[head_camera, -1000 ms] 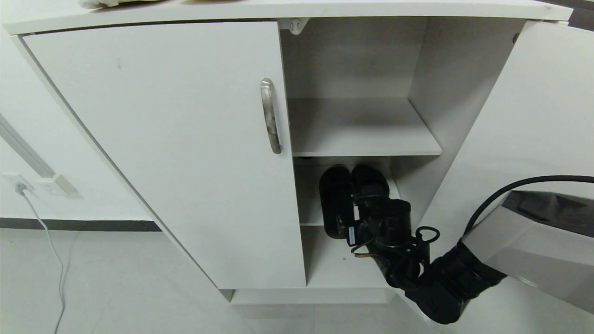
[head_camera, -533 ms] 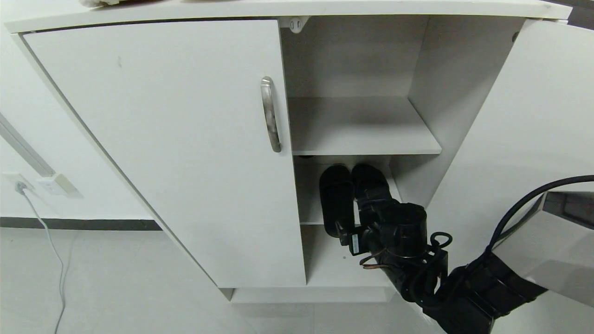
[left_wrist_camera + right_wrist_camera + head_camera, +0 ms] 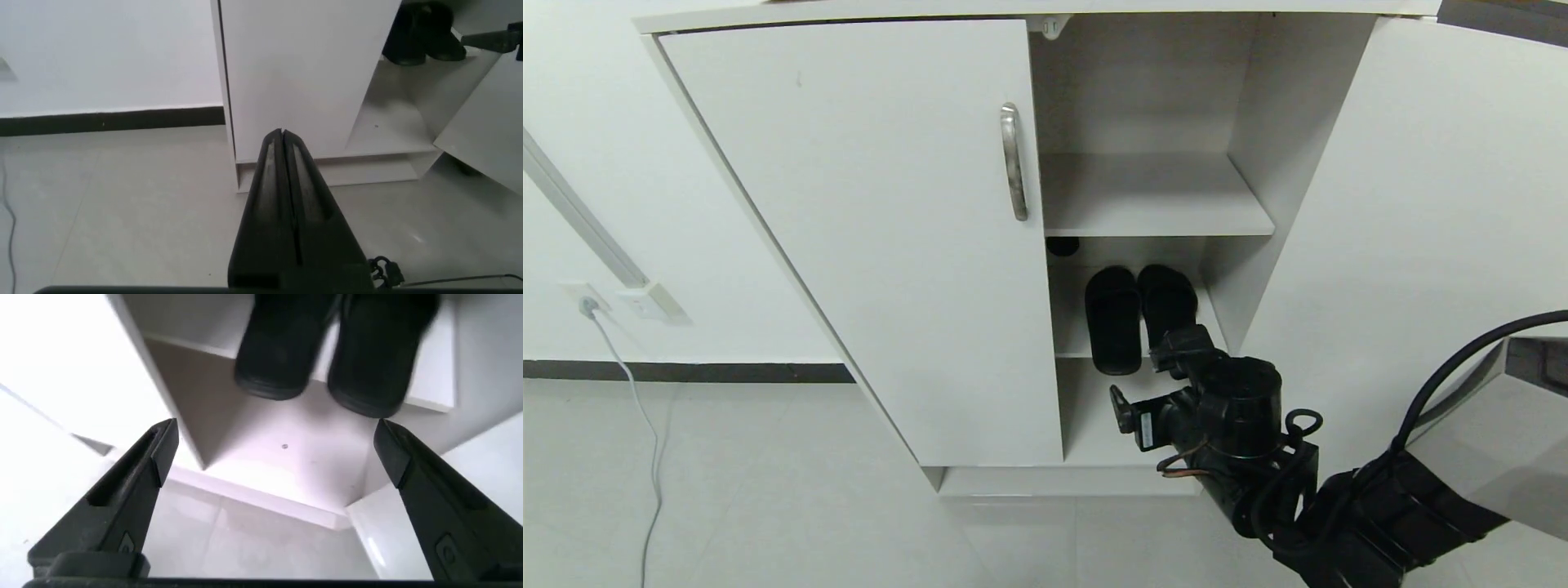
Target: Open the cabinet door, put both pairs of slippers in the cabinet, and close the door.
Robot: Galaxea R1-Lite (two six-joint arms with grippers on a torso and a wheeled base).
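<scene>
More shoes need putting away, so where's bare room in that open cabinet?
The upper shelf above the black slippers is bare, as is the bottom floor below them. The middle shelf is crowded: the pair fills most of it, with the open right gripper in front.

The cabinet's (image 3: 1258,90) right door (image 3: 1421,204) stands open, black slippers (image 3: 1112,318) paired at the front edge of the lower shelf (image 3: 1068,335), the right gripper (image 3: 1152,376) just before them, its fingers (image 3: 1121,406) spread.

Bright, even light; soft shadows in cabinet (image 3: 866,204), esp. under shelf (image 3: 1152,196); slippers (image 3: 1112,318) w/o detail; head-view edges bow
</scene>
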